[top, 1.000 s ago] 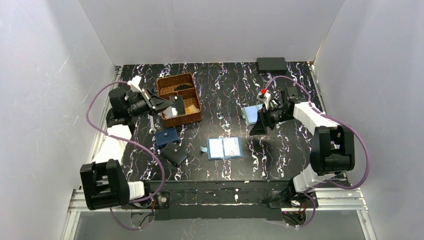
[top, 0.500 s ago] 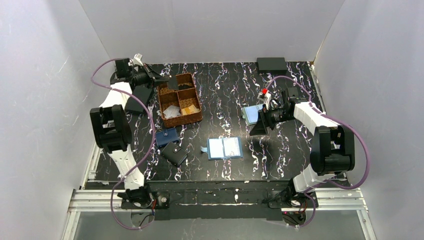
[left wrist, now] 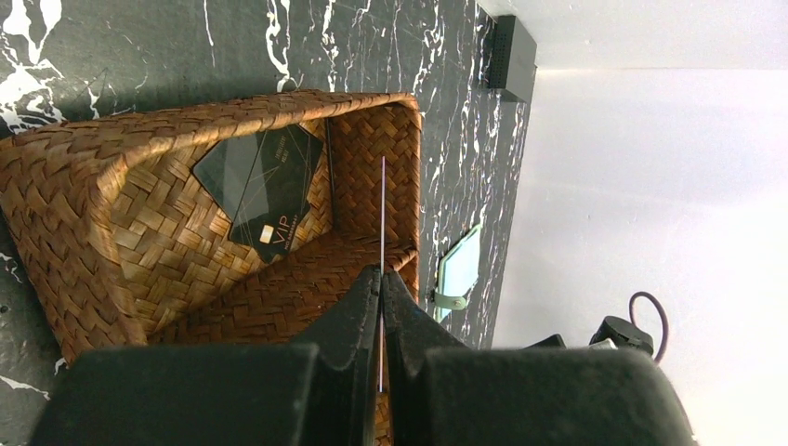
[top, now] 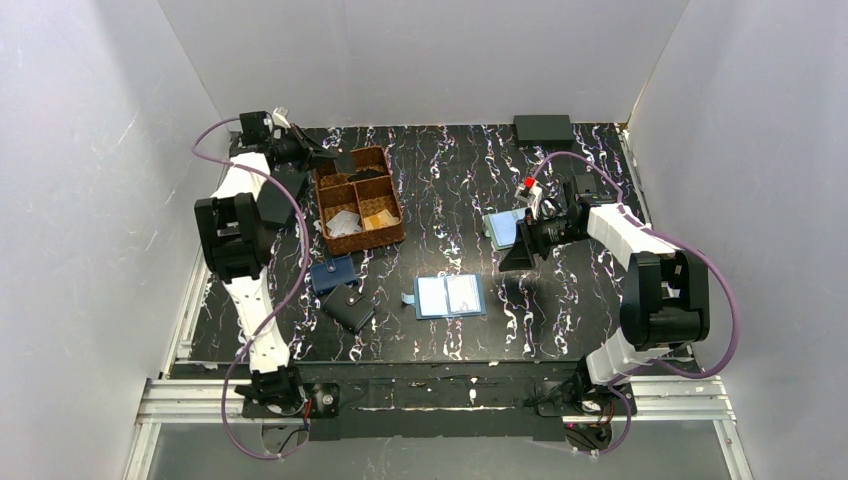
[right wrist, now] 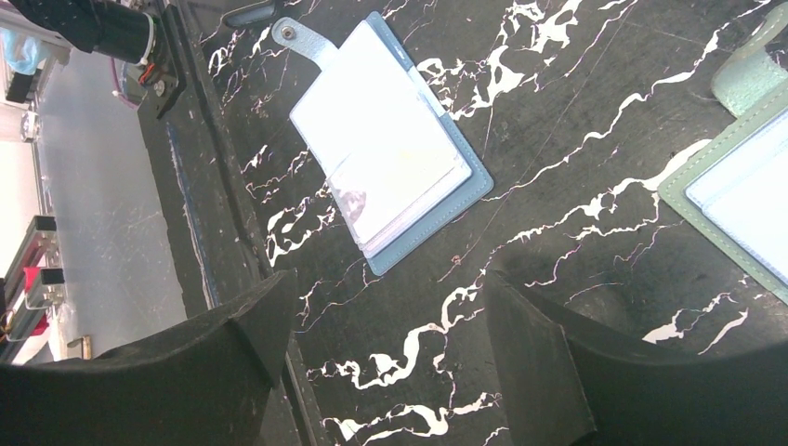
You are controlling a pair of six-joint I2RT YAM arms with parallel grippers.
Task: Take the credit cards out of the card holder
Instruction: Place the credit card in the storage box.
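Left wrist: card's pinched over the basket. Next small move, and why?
Probably open the left pincer and let the card drop. It is clamped edge-on, and the basket lies right behind it, with a black card already lying in one compartment.

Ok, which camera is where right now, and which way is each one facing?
Top external: fixed above and behind the arms, looking down on the table; both arms show.
Left wrist: above the basket, looking into it; the left gripper shows, shut on a card seen edge-on.
Right wrist: low over the table, looking at the open card holder; the right gripper shows, open and empty.
Shared: top and right wrist both show the card holder; top and left wrist both show the basket.
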